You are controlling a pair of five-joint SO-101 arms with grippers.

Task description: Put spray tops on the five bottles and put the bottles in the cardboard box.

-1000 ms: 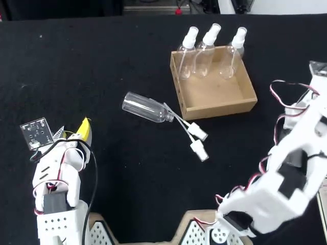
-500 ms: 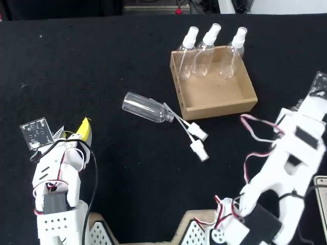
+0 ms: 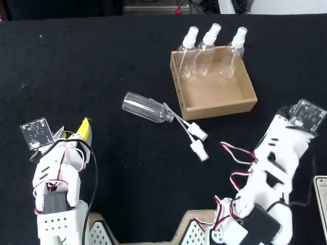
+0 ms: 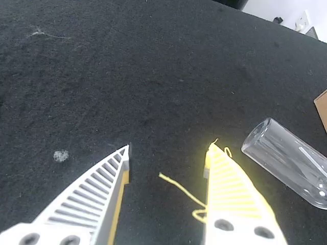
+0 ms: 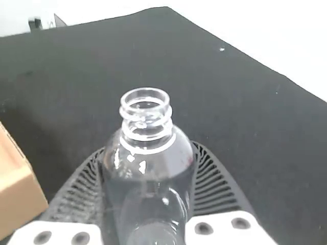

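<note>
A capless clear bottle (image 5: 148,158) stands between the fingers of my right gripper (image 5: 148,153), which is shut on it, its threaded neck pointing away from the wrist. The right arm (image 3: 278,158) is just right of the cardboard box (image 3: 219,108). Three bottles with spray tops (image 3: 204,53) lean in the box's far side. Another capless bottle (image 3: 145,108) lies on its side left of the box, also seen as the bottle (image 4: 286,163) near my left gripper. Two loose spray tops (image 3: 198,142) lie beside its neck. My left gripper (image 4: 168,153) hovers open over the bare mat, with nothing in it.
The black mat (image 3: 102,56) covers the whole table. A corner of the cardboard box (image 5: 15,178) shows close to the held bottle. The left arm (image 3: 56,178) sits at the near left. A small card (image 3: 322,189) lies at the right edge.
The right arm has swung in from the right edge and turned, its wrist now pointing past the box's right side. The left arm, the lying bottle and the spray tops stay put.
</note>
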